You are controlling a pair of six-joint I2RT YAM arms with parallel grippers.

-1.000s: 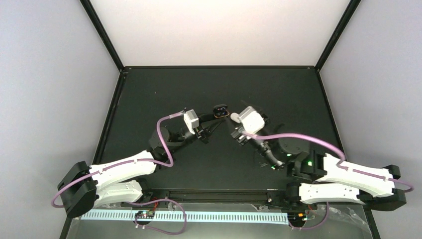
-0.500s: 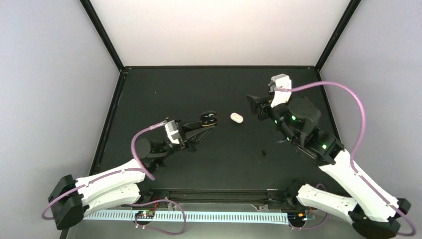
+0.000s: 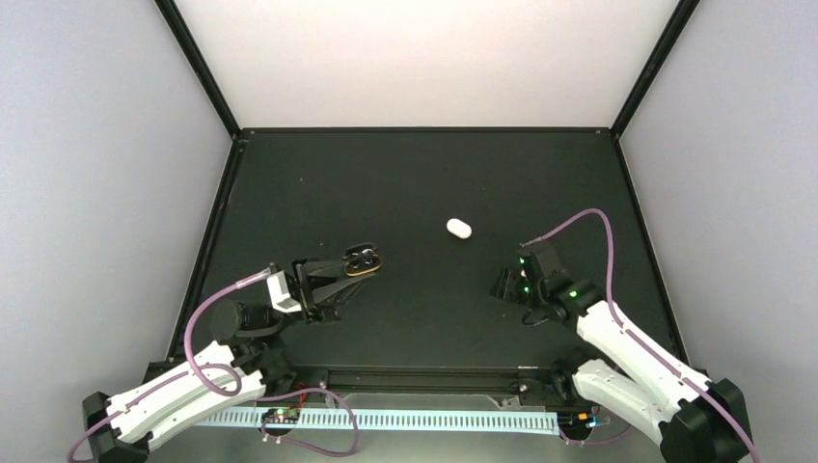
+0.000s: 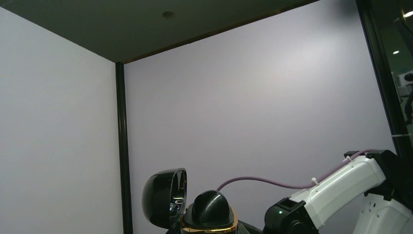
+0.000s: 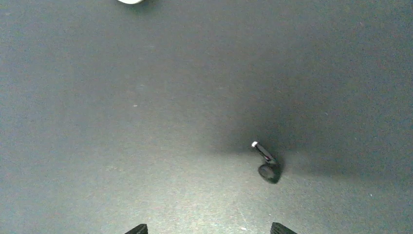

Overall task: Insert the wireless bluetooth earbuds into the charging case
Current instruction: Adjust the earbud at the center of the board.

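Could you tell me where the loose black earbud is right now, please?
In the right wrist view, the earbud lies on the dark table, just ahead of the right arm's fingers, toward the picture's right.

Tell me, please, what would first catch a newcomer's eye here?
The left gripper, near left, grips a glossy black hinged shell with a gold rim, lid open. A small glossy white oval case lies alone mid-table, and a tiny black stemmed earbud lies just before the open right gripper.
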